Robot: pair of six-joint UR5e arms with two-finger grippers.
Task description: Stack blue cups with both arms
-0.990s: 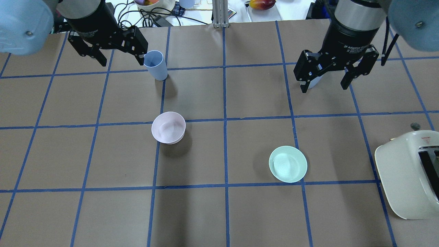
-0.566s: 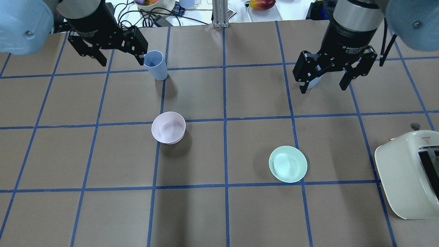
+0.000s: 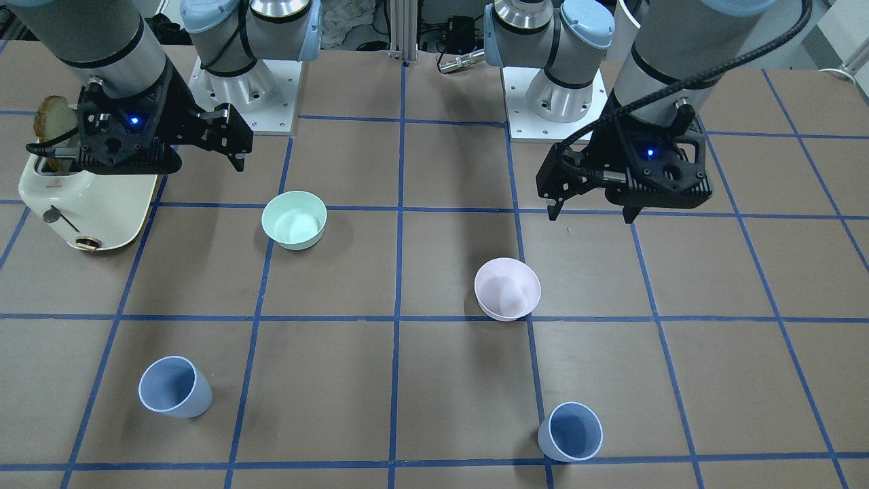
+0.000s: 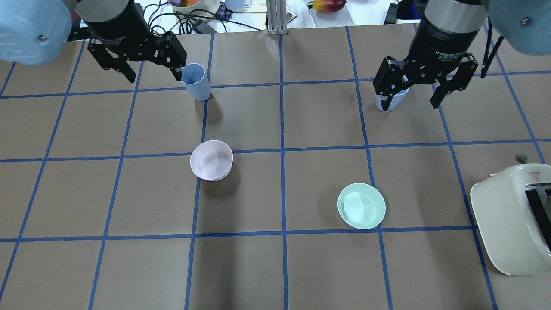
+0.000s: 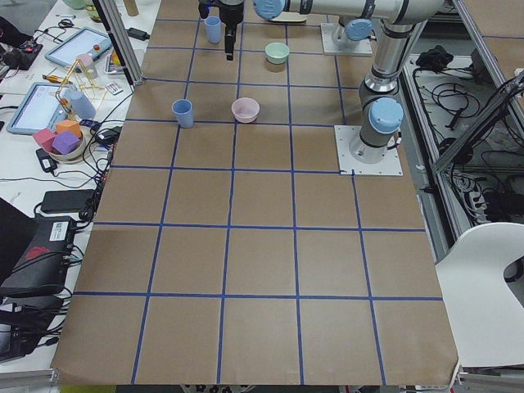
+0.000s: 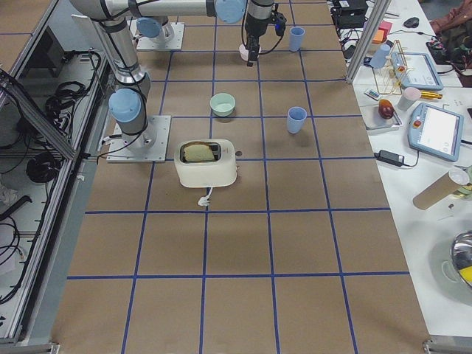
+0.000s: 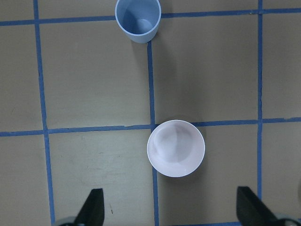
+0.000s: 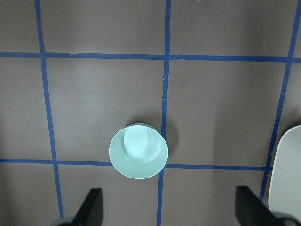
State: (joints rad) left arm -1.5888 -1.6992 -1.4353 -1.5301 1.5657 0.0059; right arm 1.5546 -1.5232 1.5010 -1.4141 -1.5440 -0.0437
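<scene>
Two blue cups stand upright on the brown table. One (image 4: 196, 82) is at the far left, also in the front view (image 3: 570, 431) and at the top of the left wrist view (image 7: 138, 19). The other (image 4: 389, 102) is at the far right, partly hidden by my right gripper, and fully visible in the front view (image 3: 174, 387). My left gripper (image 4: 153, 76) is open and empty, held high, just left of its cup. My right gripper (image 4: 410, 103) is open and empty, held high over the table near its cup.
A pale pink bowl (image 4: 211, 160) sits left of centre and a mint green bowl (image 4: 361, 206) right of centre. A cream toaster (image 4: 512, 219) with a toast slice stands at the right edge. Clutter lies beyond the far table edge.
My right gripper has shifted a little toward the far edge, so more of the right cup shows. My left gripper has barely moved. Both stay open.
</scene>
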